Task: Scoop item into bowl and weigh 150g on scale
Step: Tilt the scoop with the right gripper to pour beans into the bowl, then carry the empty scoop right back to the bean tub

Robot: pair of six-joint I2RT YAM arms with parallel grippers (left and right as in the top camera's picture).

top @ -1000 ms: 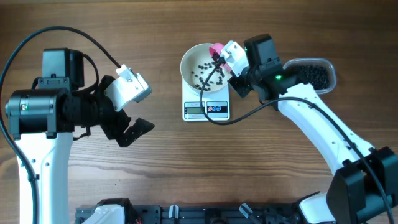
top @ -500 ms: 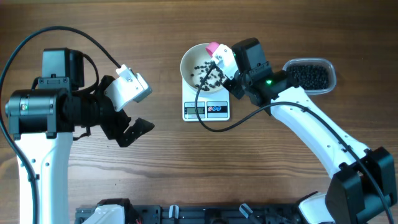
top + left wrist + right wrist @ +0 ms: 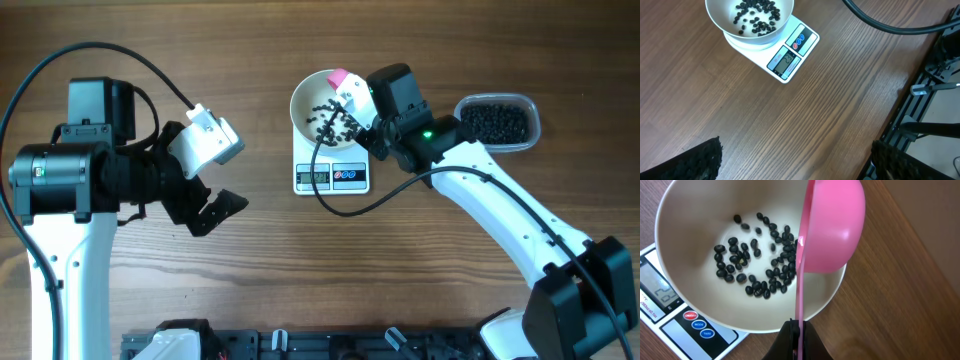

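My right fingers (image 3: 797, 339) are pinched tight on the thin handle of a pink scoop (image 3: 832, 230). The scoop is smooth plastic with a round cup. It is tipped on its side, and the cup hangs over the right side of the bowl (image 3: 671, 240).

The bowl is round, plain and white, with a smooth inside. Lots of tiny beans (image 3: 765, 275) lie in the bottom of it. They are black, shiny and a bit oval, and they are spread out with white showing between them.

The bowl sits on the scale (image 3: 660, 319), at the far middle of the table (image 3: 420, 260). The scale is a flat white box shape. It has a grey screen with dark numbers that I cannot read. Beside the screen are one red round button and two blue ones. Their words are ON/OFF on the red one, and MODE and TARE on the blue ones.

To the right of the scale is a clear tub (image 3: 500, 120) with rounded corners, full of the same black beans.

The table is brown wood with long lines in it.

My left fingers (image 3: 210, 212) are spread wide apart and hold nothing, over the left side of the table, well apart from the scale.
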